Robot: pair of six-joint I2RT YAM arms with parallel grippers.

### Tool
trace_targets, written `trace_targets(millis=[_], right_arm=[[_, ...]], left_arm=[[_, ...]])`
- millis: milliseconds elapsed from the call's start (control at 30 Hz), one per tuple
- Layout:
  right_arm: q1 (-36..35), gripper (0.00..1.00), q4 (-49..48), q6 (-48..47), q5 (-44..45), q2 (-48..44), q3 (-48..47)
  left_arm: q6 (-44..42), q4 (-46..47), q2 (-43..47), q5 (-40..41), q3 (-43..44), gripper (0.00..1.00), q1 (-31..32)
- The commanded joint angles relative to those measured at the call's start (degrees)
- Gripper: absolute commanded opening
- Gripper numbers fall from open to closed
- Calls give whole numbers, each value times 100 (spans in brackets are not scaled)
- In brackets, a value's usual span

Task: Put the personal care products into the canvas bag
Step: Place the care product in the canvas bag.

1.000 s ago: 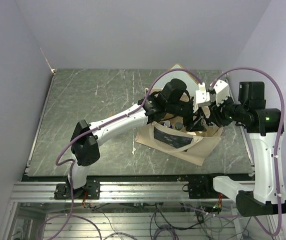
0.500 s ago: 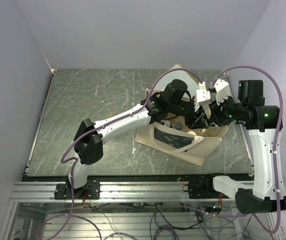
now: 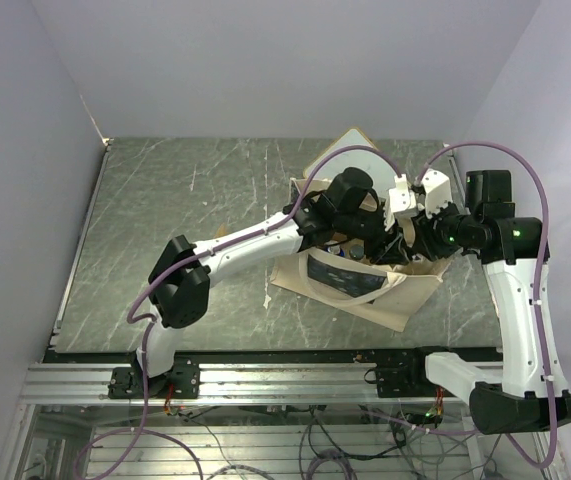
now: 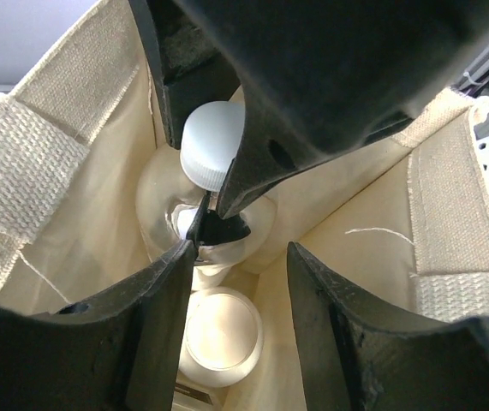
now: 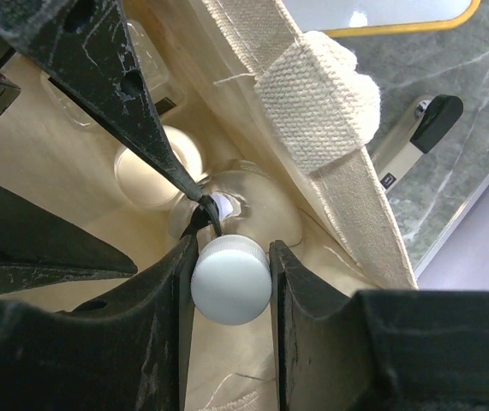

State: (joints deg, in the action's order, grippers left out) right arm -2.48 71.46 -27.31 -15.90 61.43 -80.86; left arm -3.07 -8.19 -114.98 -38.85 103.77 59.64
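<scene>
The cream canvas bag [image 3: 390, 300] lies on the table with its dark print facing up. Both grippers reach into its mouth. My right gripper [image 5: 229, 257] is shut on the white cap of a clear bottle [image 5: 229, 281] and holds it inside the bag; the bottle also shows in the left wrist view [image 4: 214, 145]. My left gripper [image 4: 240, 282] is partly closed inside the bag, just beside the right fingers. A cream cylinder [image 4: 223, 338] stands at the bag's bottom, below the left jaws. In the top view the left gripper [image 3: 370, 235] and right gripper [image 3: 407, 240] nearly touch.
The white wood-framed board [image 3: 350, 150] lies just beyond the bag and shows in the right wrist view [image 5: 398, 17]. A slim item with a black end [image 5: 424, 124] lies on the green marble table [image 3: 185, 230] beside the bag. Bag handles [image 5: 330, 94] flank the opening.
Both grippers have shifted a little lower in the bag's mouth. The right wrist has come down slightly and the bag's right rim has moved with it.
</scene>
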Motion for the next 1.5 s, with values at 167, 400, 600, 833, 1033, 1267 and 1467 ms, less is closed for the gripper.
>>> trace_targets(millis=[167,400,600,833,1033,1267,1467], right_arm=[[-158,0,-217,-565,-212,8,81],[-160,0,3,-759,-15,34,22],[-162,0,154,-935,33,137,-26],[-173,0,349,-1101,109,356,-146],[-206,0,503,-1186,245,492,-301],[-260,0,645,-1401,437,556,-362],[-278,0,731,-1563,471,659,-357]], left_arm=[[-384,-100,37,-208,-277,62,225],[-813,-445,505,-124,-423,73,37],[-1023,-711,976,-68,-508,78,-173],[-1450,-1311,1276,388,-127,81,-180],[-1901,-1998,1636,684,2,81,-189],[-2390,-2800,2001,16,-115,82,-190],[-2430,-2779,1813,-264,-94,83,-99]])
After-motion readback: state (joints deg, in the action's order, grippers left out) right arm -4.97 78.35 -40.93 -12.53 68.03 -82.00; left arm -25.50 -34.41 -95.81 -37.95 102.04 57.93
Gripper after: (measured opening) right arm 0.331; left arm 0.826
